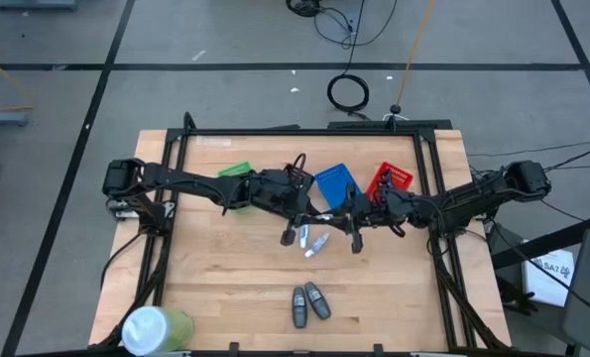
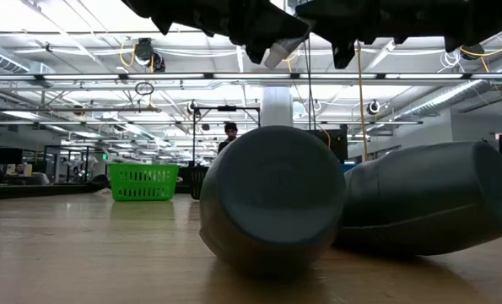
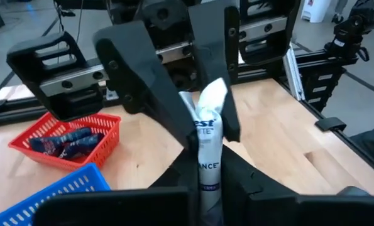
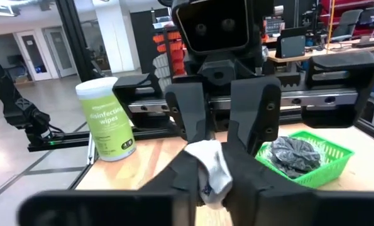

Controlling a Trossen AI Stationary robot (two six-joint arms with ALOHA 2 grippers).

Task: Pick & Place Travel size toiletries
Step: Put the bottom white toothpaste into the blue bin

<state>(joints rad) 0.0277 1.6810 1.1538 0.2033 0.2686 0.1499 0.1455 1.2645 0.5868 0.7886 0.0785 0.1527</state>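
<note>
Tube [image 1: 317, 242] — long axis spanning both end effectors (left [image 1: 295, 236], right [image 1: 353, 238]).

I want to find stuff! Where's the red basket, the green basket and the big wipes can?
red basket [image 3: 105, 129]: left wrist view, on its front rim.
green basket [image 4: 328, 157]: right wrist view, on its mesh wall.
wipes can [image 4: 108, 122]: right wrist view, on its label.

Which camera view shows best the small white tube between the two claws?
The left wrist view: the white tube fills the middle, its print partly readable. The right wrist view shows one crumpled end; the high view a small pale sliver; the low view a pale tip.
</note>
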